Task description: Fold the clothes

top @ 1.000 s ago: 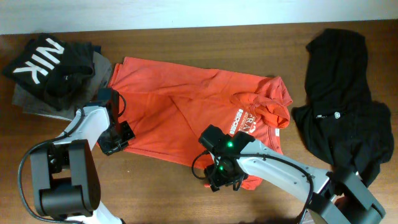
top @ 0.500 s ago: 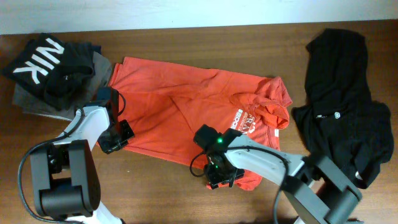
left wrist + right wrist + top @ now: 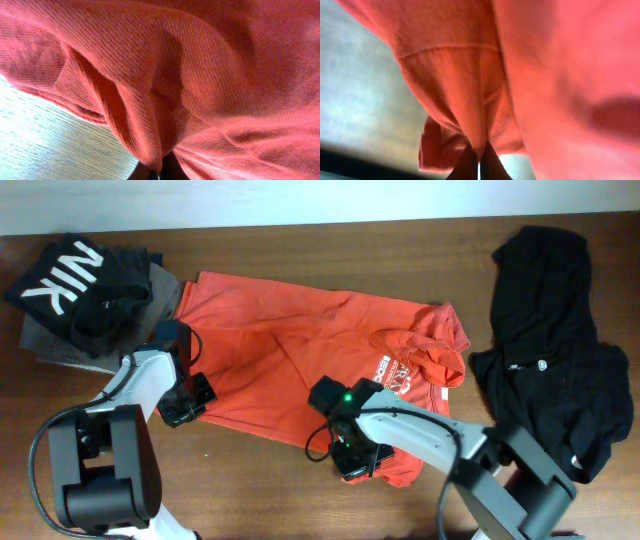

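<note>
A red-orange T-shirt (image 3: pixel 300 355) with white lettering lies spread across the middle of the table. My left gripper (image 3: pixel 185 408) is shut on its lower left hem; the left wrist view shows a pinched ridge of red-orange T-shirt (image 3: pixel 165 85) rising from the left gripper (image 3: pixel 159 171). At the shirt's front hem my right gripper (image 3: pixel 355 462) is shut on it, and in the right wrist view a fold of the red-orange T-shirt (image 3: pixel 470 100) runs down into the right gripper (image 3: pixel 479 162). A black garment (image 3: pixel 555 350) with a small white logo lies crumpled at the far right.
A black top with "NIK" lettering (image 3: pixel 75 285) lies on a grey garment (image 3: pixel 55 340) at the back left. Bare wooden table (image 3: pixel 240 490) runs along the front edge. A pale wall strip (image 3: pixel 300 200) borders the back.
My right gripper has slid slightly left along the front hem and closed on the fabric. The left gripper and the shirt's left side have not moved.
</note>
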